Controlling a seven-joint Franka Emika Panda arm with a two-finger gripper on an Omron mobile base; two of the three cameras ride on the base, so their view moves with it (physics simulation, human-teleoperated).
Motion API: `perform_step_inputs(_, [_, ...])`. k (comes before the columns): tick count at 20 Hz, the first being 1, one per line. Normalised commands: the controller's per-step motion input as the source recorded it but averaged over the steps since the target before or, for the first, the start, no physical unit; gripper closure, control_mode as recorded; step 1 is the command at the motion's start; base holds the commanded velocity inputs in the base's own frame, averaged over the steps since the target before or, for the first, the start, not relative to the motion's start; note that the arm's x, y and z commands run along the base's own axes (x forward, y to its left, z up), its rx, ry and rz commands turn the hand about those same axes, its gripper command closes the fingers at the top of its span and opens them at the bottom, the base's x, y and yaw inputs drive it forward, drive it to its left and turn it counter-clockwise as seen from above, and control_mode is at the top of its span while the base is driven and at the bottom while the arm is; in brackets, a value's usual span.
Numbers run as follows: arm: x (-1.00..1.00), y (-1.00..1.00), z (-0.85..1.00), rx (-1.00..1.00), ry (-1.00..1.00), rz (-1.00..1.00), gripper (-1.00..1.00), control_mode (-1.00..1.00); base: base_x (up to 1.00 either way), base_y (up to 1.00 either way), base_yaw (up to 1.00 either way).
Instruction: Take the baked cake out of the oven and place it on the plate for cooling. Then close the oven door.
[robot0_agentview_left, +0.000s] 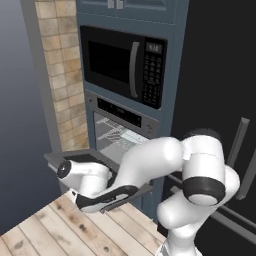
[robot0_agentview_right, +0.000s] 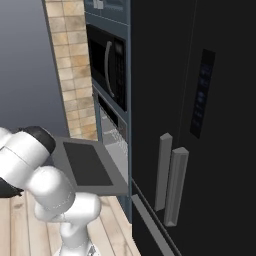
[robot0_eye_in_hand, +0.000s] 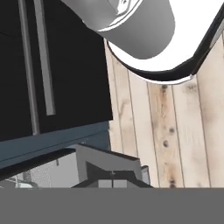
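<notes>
The oven door (robot0_agentview_right: 85, 167) lies dropped open below the microwave (robot0_agentview_left: 122, 62); the tool (robot0_eye_in_hand: 112, 183) is pressed together, pinching nothing

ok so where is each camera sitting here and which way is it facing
Left base view: behind the arm to its left, looking forward at the microwave and the oven; the white arm crosses its lower half.
Right base view: behind to the right, looking along the dark fridge; arm at lower left.
Hand view: on the hand, looking down at the wooden floor.
Both base views share the dropped-open oven door.
</notes>
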Motion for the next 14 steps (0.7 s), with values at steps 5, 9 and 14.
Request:
perform_step_inputs(5, [-0.03, 0.86, -0.16, -0.24, 0.0, 0.0, 1.0, -1.0, 0.0, 0.0, 0.0])
perform_step_inputs(9, [-0.03, 0.75, -0.14, -0.22, -0.02, 0.0, 1.0, -1.0, 0.0, 0.0, 0.0])
perform_step_inputs(14, [0.0, 0.38, -0.17, -0.16, -0.03, 0.0, -1.0, -1.0, 0.0, 0.0, 0.0])
